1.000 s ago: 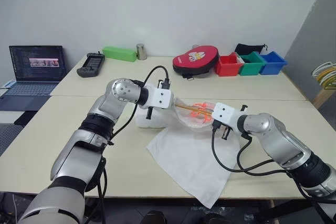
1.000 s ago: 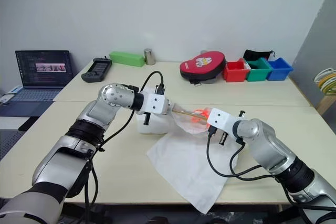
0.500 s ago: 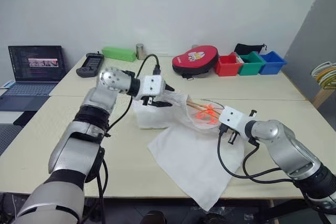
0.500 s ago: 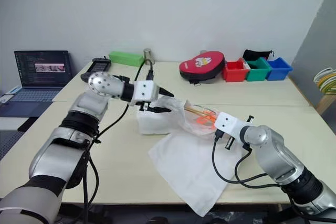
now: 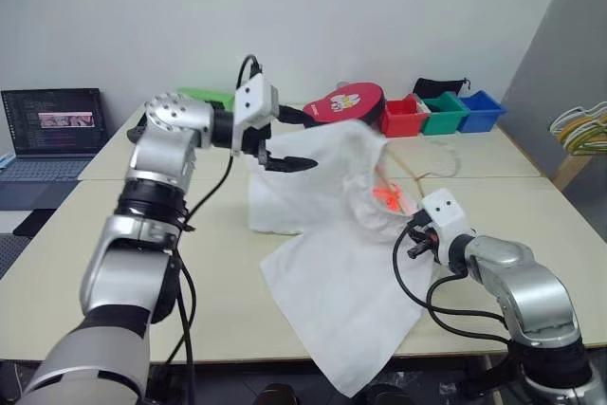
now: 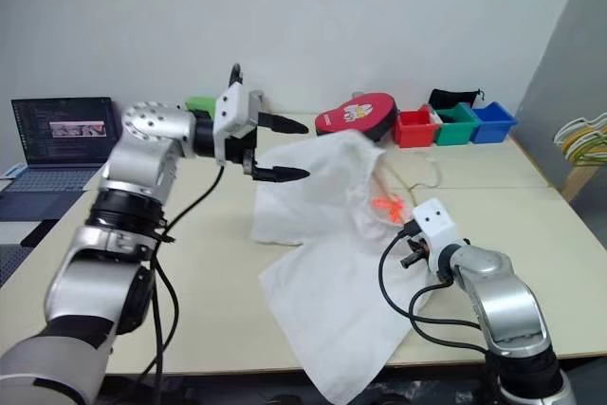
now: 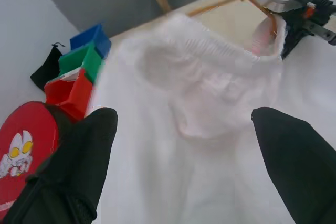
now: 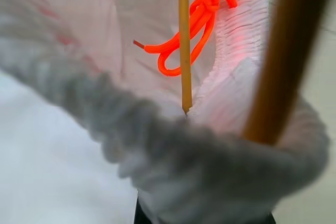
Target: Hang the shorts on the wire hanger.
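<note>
- While the shorts (image 5: 322,206) drape over the wire hanger (image 8: 183,40) and trail down onto the surface (image 5: 85,234), one leg hangs past its near edge.
- Left pincer (image 6: 283,149) stands wide open, raised just beside the lifted fabric, gripping nothing.
- Right pincer (image 5: 413,237) is closed at the gathered waistband, where an orange cord (image 8: 199,19) is knotted; what exactly it pinches is hidden.
- Red, green and blue bins (image 5: 441,113) line the far side.
</note>
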